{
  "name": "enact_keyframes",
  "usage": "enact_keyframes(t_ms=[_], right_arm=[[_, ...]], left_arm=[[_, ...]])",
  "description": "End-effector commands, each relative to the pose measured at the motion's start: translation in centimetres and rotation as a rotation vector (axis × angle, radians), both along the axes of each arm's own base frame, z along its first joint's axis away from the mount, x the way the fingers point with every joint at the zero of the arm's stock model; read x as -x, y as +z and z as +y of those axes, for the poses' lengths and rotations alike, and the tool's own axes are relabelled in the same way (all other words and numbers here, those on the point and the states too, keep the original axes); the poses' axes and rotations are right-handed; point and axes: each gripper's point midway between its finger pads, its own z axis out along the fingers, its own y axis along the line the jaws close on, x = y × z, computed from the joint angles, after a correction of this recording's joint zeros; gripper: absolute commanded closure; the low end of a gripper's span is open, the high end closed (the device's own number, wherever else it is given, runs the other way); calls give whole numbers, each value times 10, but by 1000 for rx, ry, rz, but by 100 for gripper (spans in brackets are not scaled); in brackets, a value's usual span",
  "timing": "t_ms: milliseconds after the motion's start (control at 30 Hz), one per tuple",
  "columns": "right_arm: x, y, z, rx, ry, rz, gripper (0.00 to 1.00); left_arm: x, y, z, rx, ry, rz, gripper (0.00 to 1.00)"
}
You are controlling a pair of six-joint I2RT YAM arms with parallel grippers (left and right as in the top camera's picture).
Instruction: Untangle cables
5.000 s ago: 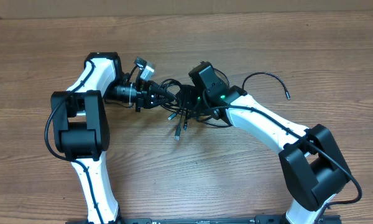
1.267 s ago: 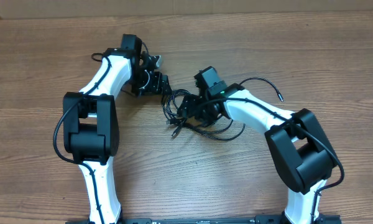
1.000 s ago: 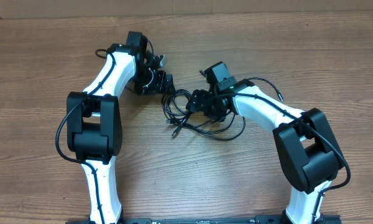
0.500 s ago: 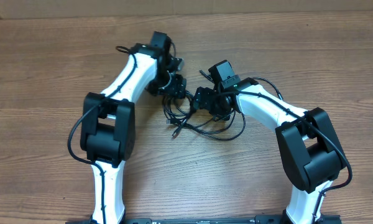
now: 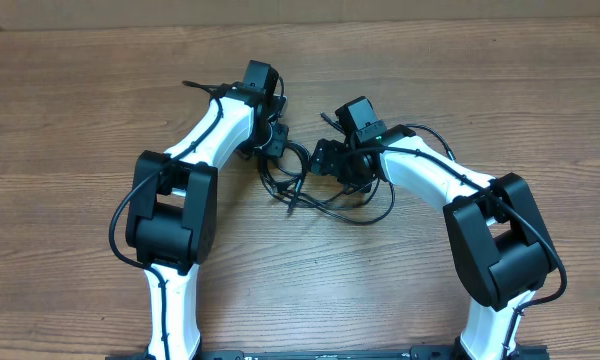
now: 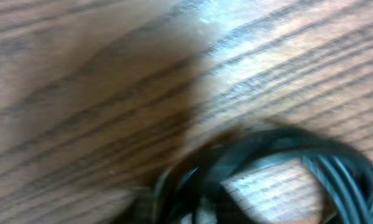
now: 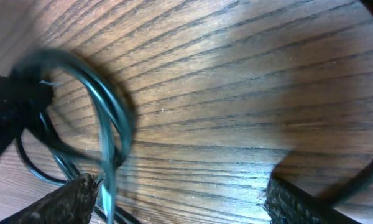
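Cables (image 6: pixel 273 143) lie in a loose knot on the table (image 5: pixel 90 110), our right gripper (image 5: pixel 328 162) just beside that knot with jaws wide apart, our left gripper (image 5: pixel 277 138) at the knot's edge, its jaws nearly closed.

The cables (image 5: pixel 285 190) lie on the table (image 5: pixel 70 110), between the two arms. The left gripper (image 5: pixel 277 140) is at their back left edge. The right gripper (image 5: pixel 323 160) is just beside it, on the right.

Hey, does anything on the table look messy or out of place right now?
Only the cables: they lie in a knotted heap of overlapping loops in the middle of the table, with a loose end poking out toward the front. Nothing looks spilled or broken.
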Motion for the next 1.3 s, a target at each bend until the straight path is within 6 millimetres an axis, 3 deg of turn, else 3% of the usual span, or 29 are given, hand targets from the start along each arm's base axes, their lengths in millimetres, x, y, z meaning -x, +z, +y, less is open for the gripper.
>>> enact_keyframes(t_ms=[0,333,733,867,1033,1133,1200,1267], right_arm=[[1,6,0,29,8,-40,14],[-7,11,13,55,23,-125,13],[-4,-7,3,138,10,-109,16],[-3,-13,2,145,10,-98,34],[-5,-12,2,143,6,-102,77],[-5,-12,2,142,6,-103,96],[-5,-12,2,142,6,-103,96],[-6,-12,2,140,5,-106,96]], left_arm=[[26,-35,2,-9,-27,107,96],[38,15,-52,287,-350,146,96],[38,38,-59,411,-367,157,95],[34,39,-51,425,-345,154,91],[32,40,-47,438,-332,152,87],[32,40,-47,438,-332,153,73],[33,40,-49,438,-336,154,59],[34,40,-50,438,-339,155,52]])
